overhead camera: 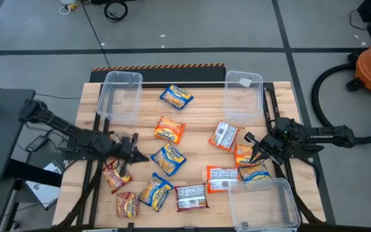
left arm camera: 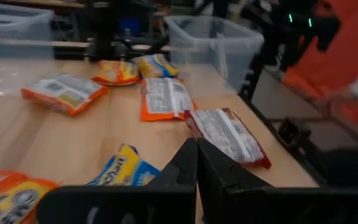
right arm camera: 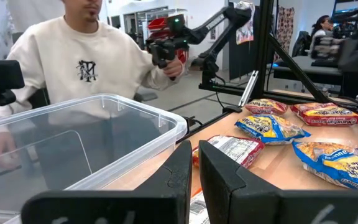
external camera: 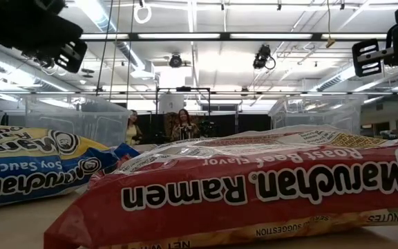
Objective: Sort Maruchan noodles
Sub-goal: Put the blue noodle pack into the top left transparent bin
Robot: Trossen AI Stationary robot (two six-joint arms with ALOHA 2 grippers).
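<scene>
Now L gripper jaws pressed together, empty; blue-yellow packet on table beyond tips. R gripper nearly closed, empty, beside clear bin; noodle packets scattered.

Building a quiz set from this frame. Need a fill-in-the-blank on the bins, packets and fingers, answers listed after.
1. The number of clear plastic bins on the table is ___.
2. The left gripper has its fingers ___, holding nothing.
3. In the low view, the nearest packet, the red Maruchan Ramen packet, is printed with the flavor roast ___.
4. The right gripper hovers over the table's ___ side.

Answers: three; shut; beef; right
</scene>
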